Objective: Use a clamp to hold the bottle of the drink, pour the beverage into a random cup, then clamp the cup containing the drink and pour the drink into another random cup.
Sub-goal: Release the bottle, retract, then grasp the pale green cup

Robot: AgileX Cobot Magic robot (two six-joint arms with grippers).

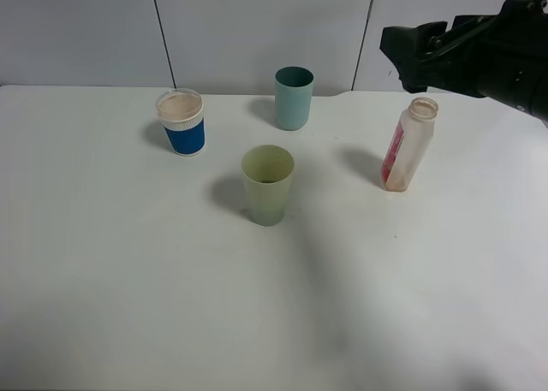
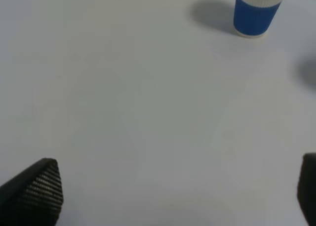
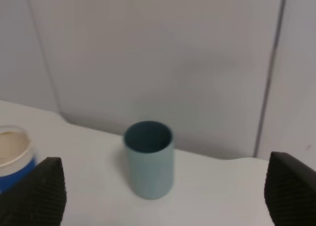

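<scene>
Exterior high, bottle [image 1: 409, 145] near-empty, pale cup [image 1: 267, 184] upright, left hand [image 2: 170, 191] released, right hand [image 3: 163, 194] released

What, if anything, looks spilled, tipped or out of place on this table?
Nothing clearly stands out. The blue-and-white cup, teal cup and pale green cup stand upright, and the table shows no spill. The capless bottle seems to lean slightly, perhaps only camera angle.

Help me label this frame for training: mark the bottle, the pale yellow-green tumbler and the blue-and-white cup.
bottle [image 1: 411, 147]: exterior high view, middle of its clear body.
pale yellow-green tumbler [image 1: 267, 194]: exterior high view, front outer wall.
blue-and-white cup [image 1: 186, 138]: exterior high view, blue lower body.
</scene>
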